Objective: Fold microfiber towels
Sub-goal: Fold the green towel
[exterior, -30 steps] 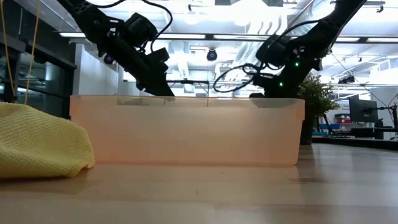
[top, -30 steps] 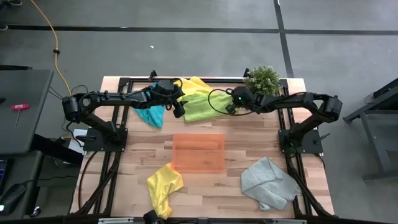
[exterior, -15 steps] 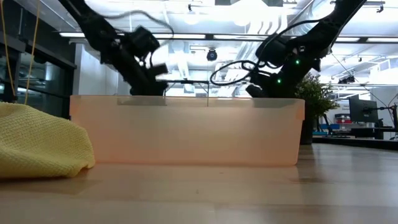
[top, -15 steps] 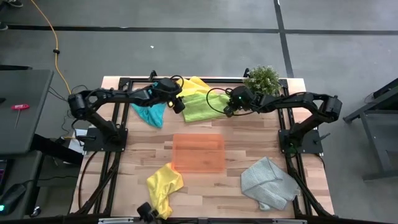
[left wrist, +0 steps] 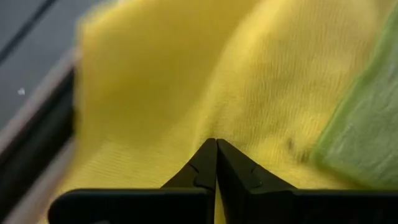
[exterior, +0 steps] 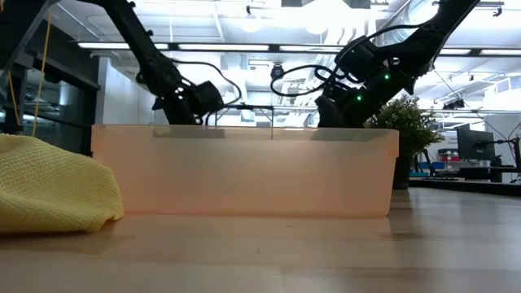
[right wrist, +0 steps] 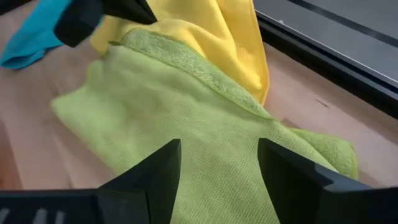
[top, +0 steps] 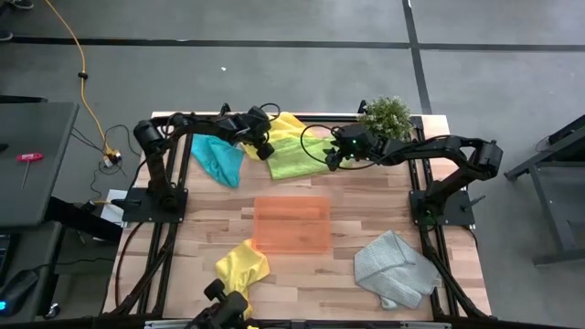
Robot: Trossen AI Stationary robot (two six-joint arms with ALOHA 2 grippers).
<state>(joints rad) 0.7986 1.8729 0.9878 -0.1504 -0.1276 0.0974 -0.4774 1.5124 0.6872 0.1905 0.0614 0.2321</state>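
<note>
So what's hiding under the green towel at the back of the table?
A yellow towel pokes out from under the lime green towel's far edge, with the left hand shut beside it. How far the yellow reaches underneath is covered, so it cannot be seen.

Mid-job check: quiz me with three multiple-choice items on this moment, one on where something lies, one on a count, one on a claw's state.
1. Where does the light grey microfiber towel lie, seen from above?
A) at the table's near right corner
B) inside the tray
C) under the plant

2. How many towels show on the table from above?
A) three
B) five
C) seven

3. How do the right claw's fingers stand?
A) shut on the teal towel
B) open over the lime green microfiber towel
C) shut on the plant

Answers:
1 A: the light grey microfiber towel sits right of the translucent orange rectangular tray.
2 B: two yellow, one teal, one lime, one grey.
3 B: the right claw has its fingers apart above the lime green microfiber towel.
</note>
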